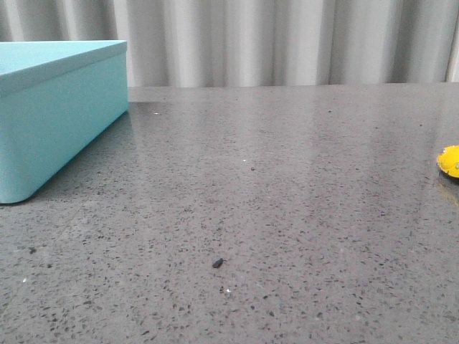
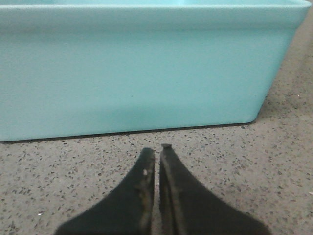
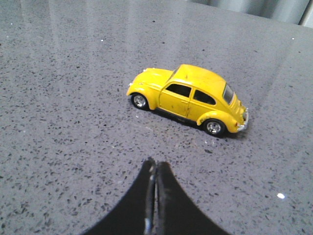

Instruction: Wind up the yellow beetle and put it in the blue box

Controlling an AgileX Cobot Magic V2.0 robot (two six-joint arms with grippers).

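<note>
Right wrist view: right pincer (image 3: 155,166) tips pressed together, nothing between them, low over the grey speckled surface (image 3: 58,122). Yellow beetle (image 3: 188,99) sits on all four wheels just ahead of the tips, apart from them, bare surface in the gap. Its long axis runs across the pincer's line, side-on to the tips; nose end is the one away from the chrome rear bumper. Nothing stands between pincer and car.

Left wrist view: left pincer (image 2: 157,155) also closed, tips touching or nearly so, empty. Blue box (image 2: 142,68) directly ahead, its long side wall facing the tips, a strip of surface between them. Only the rim shows, so I can't tell what's inside.

Front view: blue box (image 1: 57,115) at far left, beetle (image 1: 450,160) only a yellow sliver cut off at the right edge, well apart from the box. One small dark speck (image 1: 217,263) lies on the surface between them. Corrugated grey curtain (image 1: 287,39) behind.
</note>
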